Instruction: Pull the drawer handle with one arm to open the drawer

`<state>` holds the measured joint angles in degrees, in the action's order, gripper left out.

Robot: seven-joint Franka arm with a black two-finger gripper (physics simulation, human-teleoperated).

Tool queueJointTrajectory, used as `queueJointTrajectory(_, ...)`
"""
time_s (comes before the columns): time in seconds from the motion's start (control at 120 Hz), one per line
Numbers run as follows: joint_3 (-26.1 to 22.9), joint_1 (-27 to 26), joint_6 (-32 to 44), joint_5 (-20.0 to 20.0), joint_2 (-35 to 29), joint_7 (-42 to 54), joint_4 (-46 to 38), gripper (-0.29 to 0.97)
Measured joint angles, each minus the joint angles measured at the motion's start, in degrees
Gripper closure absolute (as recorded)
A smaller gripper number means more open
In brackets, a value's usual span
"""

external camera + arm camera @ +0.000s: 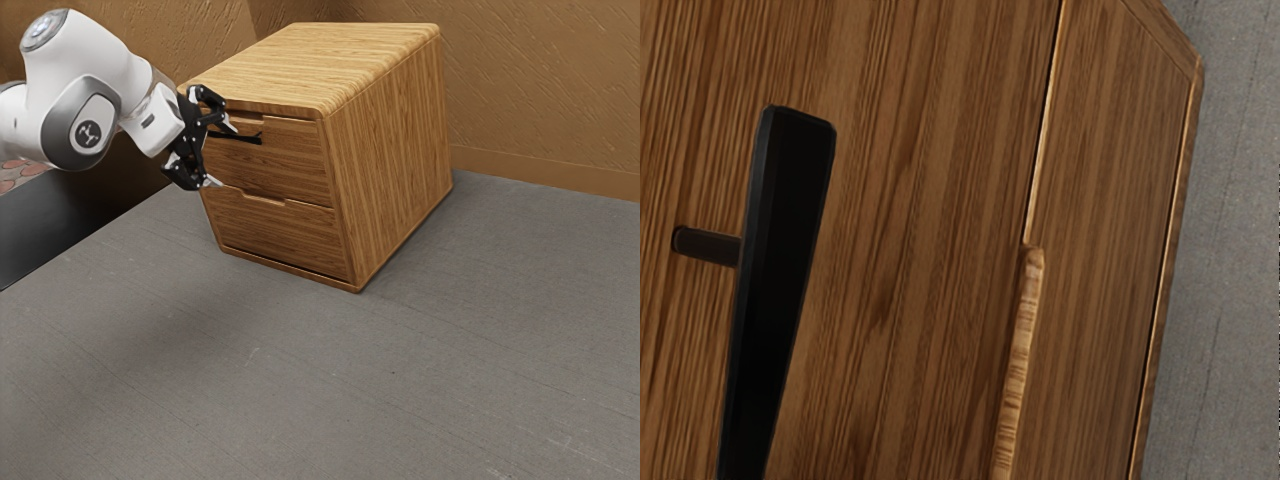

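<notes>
Black two-finger hand [218,150] spread wide, gripping nothing, one finger above and one below the slim black bar handle [240,138] [775,300] of the upper wooden drawer [285,160]. Drawer set in the top of the light-brown wooden cabinet [390,150] on the grey tabletop [350,380], at most barely out. Handle probably rigid, thin and smooth, held off the drawer front on a short post. Best taken near mid-bar, closing squarely to prevent slipping. Drawer likely light on its runners. Calls for a straight pull away from the cabinet face, without twisting.
</notes>
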<state>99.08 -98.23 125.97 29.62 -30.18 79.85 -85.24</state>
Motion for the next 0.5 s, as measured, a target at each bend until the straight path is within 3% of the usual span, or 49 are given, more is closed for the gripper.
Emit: queueJointTrajectory(0.5, 0.00, 0.76, -2.83, -2.16, 2.46, -0.28, 0.04, 0.03)
